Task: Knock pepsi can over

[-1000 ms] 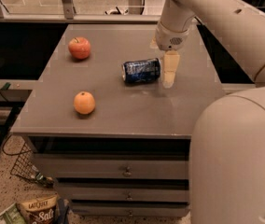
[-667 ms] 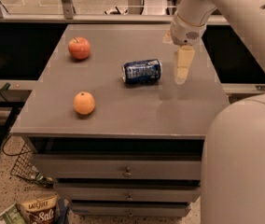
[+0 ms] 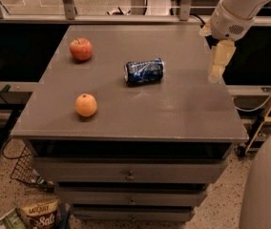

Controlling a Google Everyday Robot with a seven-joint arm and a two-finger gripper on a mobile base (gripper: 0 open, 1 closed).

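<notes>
The pepsi can [image 3: 144, 71] is dark blue with light markings and lies on its side near the middle of the grey table [image 3: 173, 113]. My gripper [image 3: 217, 66] hangs from the white arm at the table's right edge, well to the right of the can and apart from it. It holds nothing.
A red apple [image 3: 81, 49] sits at the back left of the table and an orange [image 3: 86, 105] at the front left. Drawers run below the tabletop. A wire basket [image 3: 23, 173] and a chip bag [image 3: 40, 213] lie on the floor at lower left. A rail runs behind the table.
My gripper has moved right and away from the can, out to the table's right edge. The can lies on its side as before. The fruits have not moved.
</notes>
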